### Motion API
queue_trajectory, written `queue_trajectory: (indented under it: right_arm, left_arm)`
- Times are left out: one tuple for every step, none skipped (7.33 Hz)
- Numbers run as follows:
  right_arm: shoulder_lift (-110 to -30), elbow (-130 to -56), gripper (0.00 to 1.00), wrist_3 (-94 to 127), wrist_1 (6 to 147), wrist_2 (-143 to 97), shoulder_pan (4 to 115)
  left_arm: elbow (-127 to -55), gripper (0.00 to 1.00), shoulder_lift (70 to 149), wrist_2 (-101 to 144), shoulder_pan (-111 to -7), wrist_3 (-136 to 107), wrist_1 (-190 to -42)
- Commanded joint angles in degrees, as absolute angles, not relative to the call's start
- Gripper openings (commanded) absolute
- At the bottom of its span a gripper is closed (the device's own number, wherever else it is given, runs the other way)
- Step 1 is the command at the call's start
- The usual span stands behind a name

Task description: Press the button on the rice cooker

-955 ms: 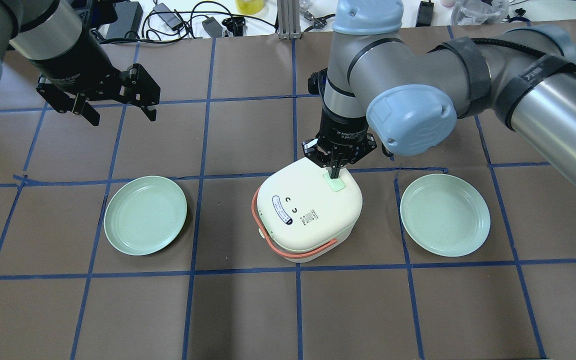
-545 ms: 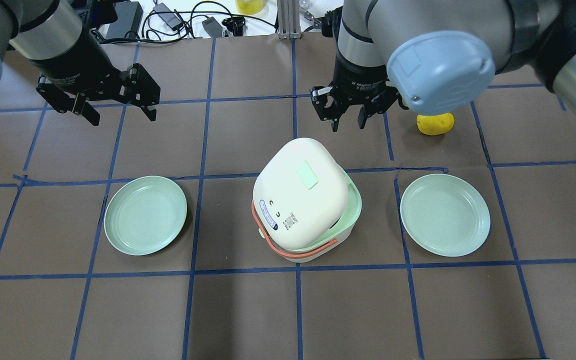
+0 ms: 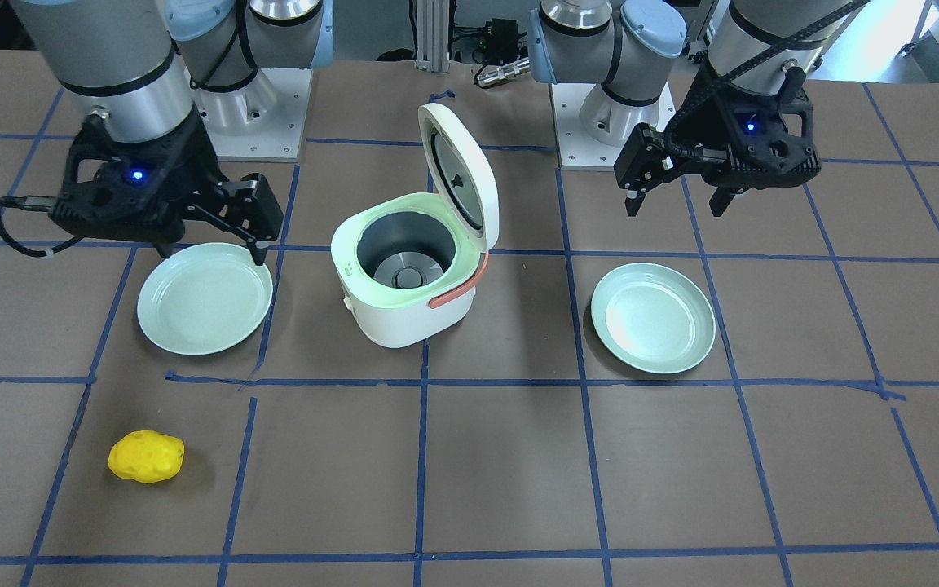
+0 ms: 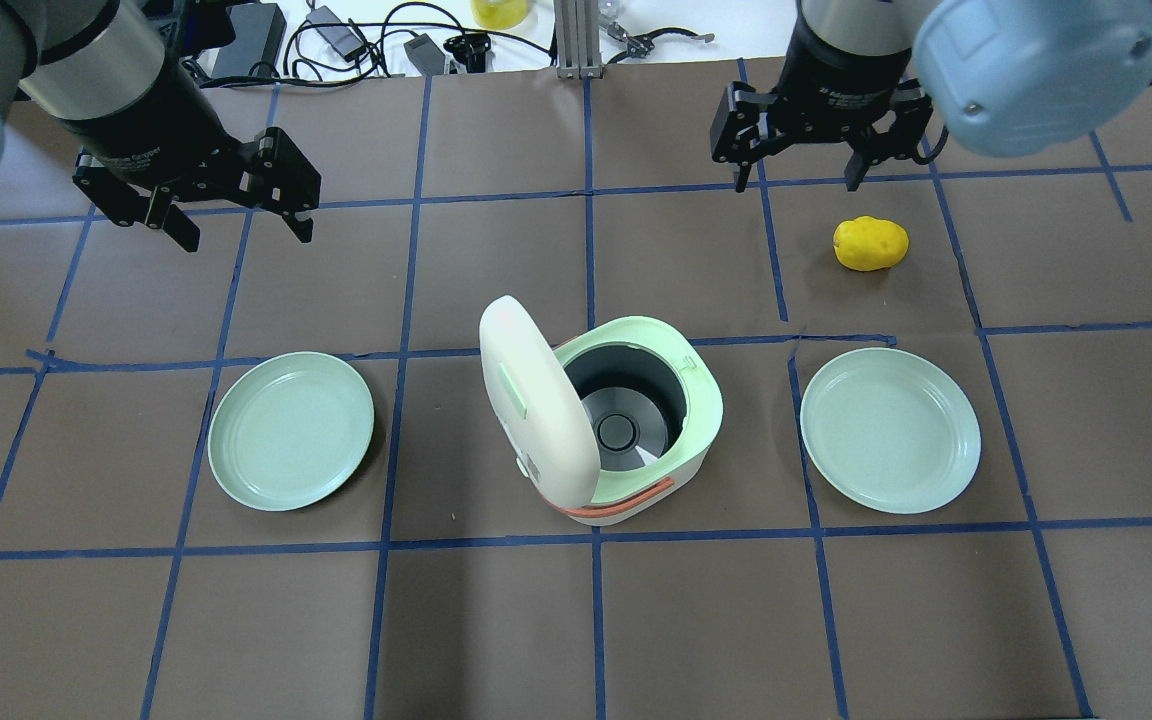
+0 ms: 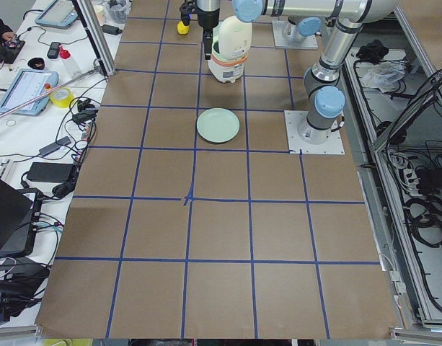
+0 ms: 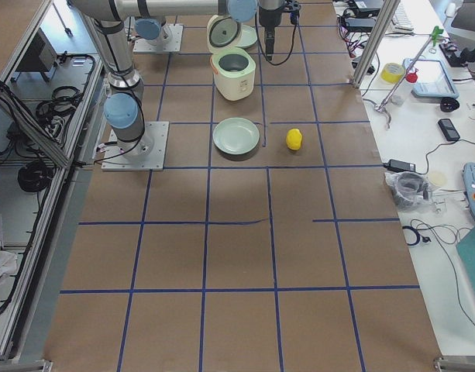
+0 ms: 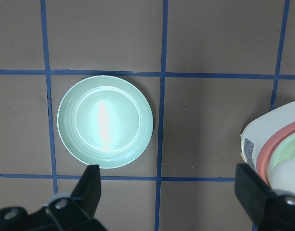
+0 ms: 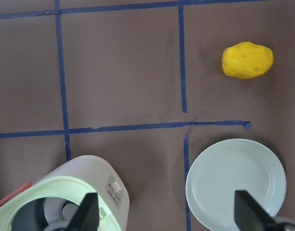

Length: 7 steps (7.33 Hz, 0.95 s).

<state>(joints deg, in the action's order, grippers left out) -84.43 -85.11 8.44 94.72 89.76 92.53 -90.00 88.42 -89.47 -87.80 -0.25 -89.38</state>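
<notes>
We see the button (image 4: 513,391) on the raised lid (image 4: 548,425) at centre, while left gripper (image 4: 248,238) and right gripper (image 4: 795,182) hang wide open along the top, so we fear a careless swing knocking it shut.

lid (image 4: 536,400) sprung open, right pincer (image 4: 797,180) withdrawn

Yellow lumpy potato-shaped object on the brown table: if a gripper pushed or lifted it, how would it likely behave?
The yellow potato-shaped object is rounded all over with no flat face showing, so a push would probably send it wobbling or rolling unevenly. Its matte, dimpled skin suggests a toy, likely light and not very slippery.
</notes>
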Motion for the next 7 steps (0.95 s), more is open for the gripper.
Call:
queue_trajectory:
  right_arm:
    - [-86.65, -85.08, 1.0, 8.44, 91.42, 90.09, 89.22]
    - [-87.1, -85.08, 1.0, 8.52, 89.67, 90.35, 89.21]
    - [-87.71, -84.9, 1.0, 8.53, 89.47, 90.61, 89.21]
    - [-87.89, -84.99, 1.0, 8.53, 89.3, 90.44, 89.21]
    - [-87.89, -85.16, 1.0, 8.53, 89.3, 90.44, 89.3]
    - [-87.89, -85.25, 1.0, 8.44, 89.38, 90.35, 89.3]
    - [-87.89, -85.25, 1.0, 8.44, 89.38, 90.35, 89.3]
  left_arm:
    - [-90.0, 1.0, 88.42, -89.47, -87.8, -0.18, -89.38]
    - [-90.0, 1.0, 88.42, -89.47, -87.8, -0.18, -89.38]
    - [-90.0, 1.0, 88.42, -89.47, -87.8, -0.18, -89.38]
    - [-90.0, 1.0, 88.42, -89.47, -87.8, -0.26, -89.38]
    - [-90.0, 1.0, 88.42, -89.47, -87.8, -0.18, -89.38]
    - [-90.0, 1.0, 88.42, -89.47, -87.8, -0.26, -89.38]
    - [-90.0, 1.0, 88.42, -89.47, -87.8, -0.18, -89.38]
